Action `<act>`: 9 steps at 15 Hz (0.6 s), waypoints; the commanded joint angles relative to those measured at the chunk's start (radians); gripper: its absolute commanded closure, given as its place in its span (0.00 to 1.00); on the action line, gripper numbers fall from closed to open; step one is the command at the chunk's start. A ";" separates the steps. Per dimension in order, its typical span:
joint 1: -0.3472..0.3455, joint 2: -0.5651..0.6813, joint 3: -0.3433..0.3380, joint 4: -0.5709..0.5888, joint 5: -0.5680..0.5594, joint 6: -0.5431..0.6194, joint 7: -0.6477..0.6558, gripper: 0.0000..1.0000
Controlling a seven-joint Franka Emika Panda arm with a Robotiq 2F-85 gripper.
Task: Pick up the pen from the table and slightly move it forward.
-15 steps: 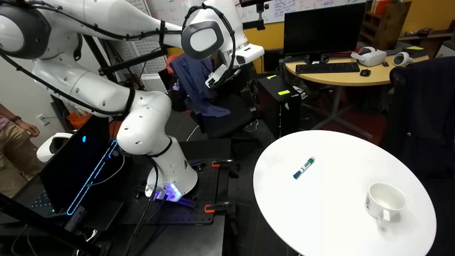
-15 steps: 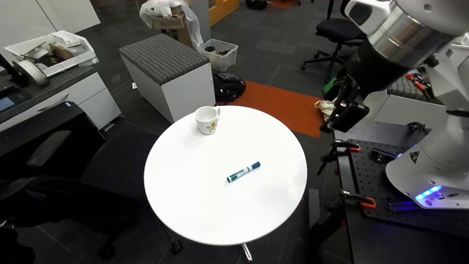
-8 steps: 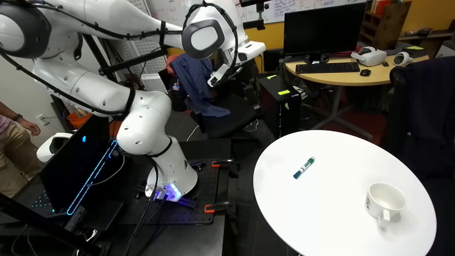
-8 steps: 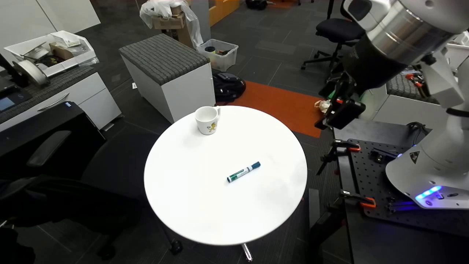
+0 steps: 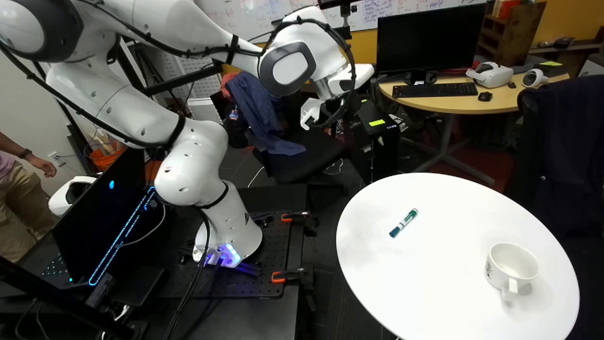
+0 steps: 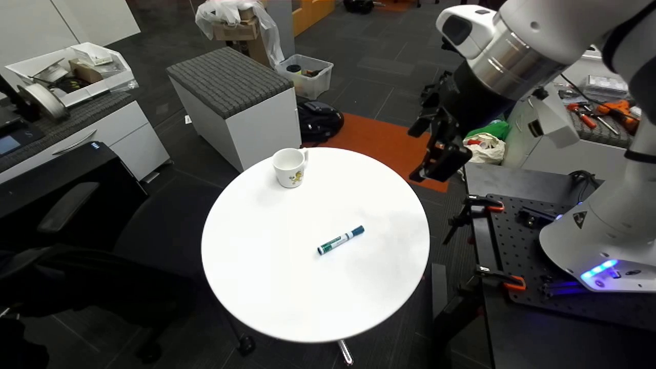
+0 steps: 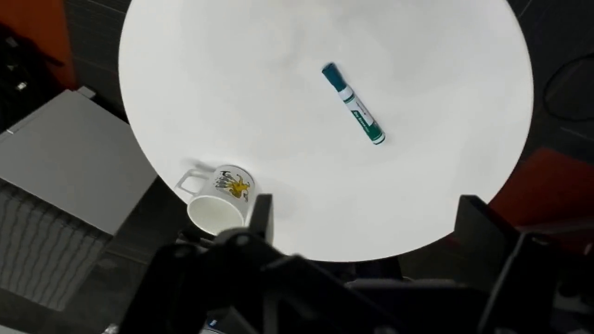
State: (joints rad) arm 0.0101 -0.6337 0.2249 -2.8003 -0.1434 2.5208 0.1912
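We see tool [image 7: 366, 213] spread wide, gripping nothing | pen [image 7: 354, 104] lies flat on round white desk [image 6: 287, 277] | cup [image 6: 289, 168] stands upright near its edge

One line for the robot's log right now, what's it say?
gripper: open, empty, apart from pen | pen: lying on table | mug: upright on table | pick-up: not yet done

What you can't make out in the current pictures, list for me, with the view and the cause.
Pen: its finest lettering is too small to read, wrist view.
White cup: partly covered by the gripper, wrist view.
Whiteboard: its writing is too small and blurred to read, in an exterior view.
Person: head cut off by the left edge, in an exterior view.
Robot arm: cut off by the top and right edges, in an exterior view.
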 commanded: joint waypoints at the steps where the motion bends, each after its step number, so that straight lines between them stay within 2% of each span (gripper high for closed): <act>1: 0.040 0.150 -0.105 0.019 0.016 0.093 -0.166 0.00; 4: 0.057 0.260 -0.167 0.044 0.020 0.135 -0.286 0.00; 9: 0.050 0.437 -0.194 0.110 -0.011 0.215 -0.413 0.00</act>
State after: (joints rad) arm 0.0496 -0.3125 0.0485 -2.7530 -0.1395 2.6908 -0.1571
